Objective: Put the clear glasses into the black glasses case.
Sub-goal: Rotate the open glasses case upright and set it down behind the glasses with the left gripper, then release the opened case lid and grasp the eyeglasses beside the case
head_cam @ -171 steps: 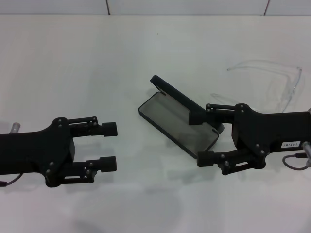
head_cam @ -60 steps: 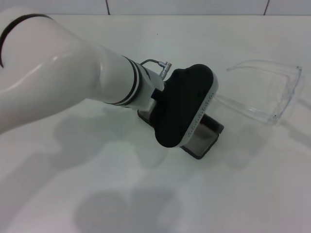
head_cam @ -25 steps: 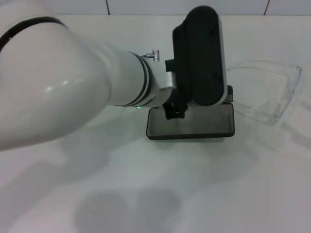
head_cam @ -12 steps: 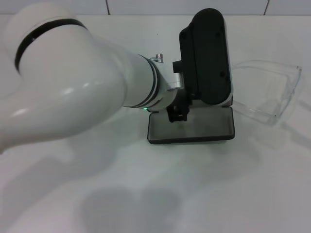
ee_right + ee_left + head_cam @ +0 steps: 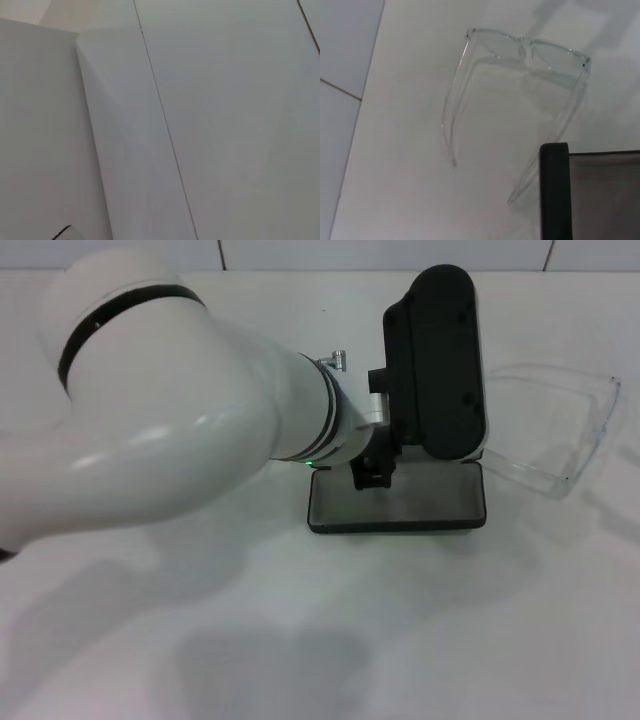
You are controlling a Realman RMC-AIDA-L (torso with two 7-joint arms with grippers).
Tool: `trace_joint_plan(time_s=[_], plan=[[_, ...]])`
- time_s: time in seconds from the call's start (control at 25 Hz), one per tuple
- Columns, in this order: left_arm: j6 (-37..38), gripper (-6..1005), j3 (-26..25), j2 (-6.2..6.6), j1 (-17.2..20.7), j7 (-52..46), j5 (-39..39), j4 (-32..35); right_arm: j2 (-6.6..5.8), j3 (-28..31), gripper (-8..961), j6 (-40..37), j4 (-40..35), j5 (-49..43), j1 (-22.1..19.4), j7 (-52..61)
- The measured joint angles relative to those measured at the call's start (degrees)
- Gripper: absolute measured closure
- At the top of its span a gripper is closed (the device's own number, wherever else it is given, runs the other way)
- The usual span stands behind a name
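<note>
You're holding the left gripper [image 5: 372, 472] over the open case [image 5: 396, 510], steadying it; grip unclear; glasses [image 5: 548, 430] waiting beside.

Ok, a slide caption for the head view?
Left arm over the open black glasses case; clear glasses lie on the table beside it.

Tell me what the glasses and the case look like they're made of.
Clear glasses: colourless transparent plastic by the look, glossy; the white table shows through lenses and arms alike. Black glasses case: a rigid black shell, probably plastic or covered board, smooth matte rim, with a dull grey lining that looks like soft fabric.
</note>
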Motion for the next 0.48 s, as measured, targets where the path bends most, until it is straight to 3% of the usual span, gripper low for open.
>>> trace_joint_plan(time_s=[0.48], plan=[[0.2, 652, 1.4, 0.14, 0.2, 1.6, 0.0, 0.5, 0.05, 1.6, 80, 0.4, 0.0, -0.8, 0.0, 0.0]])
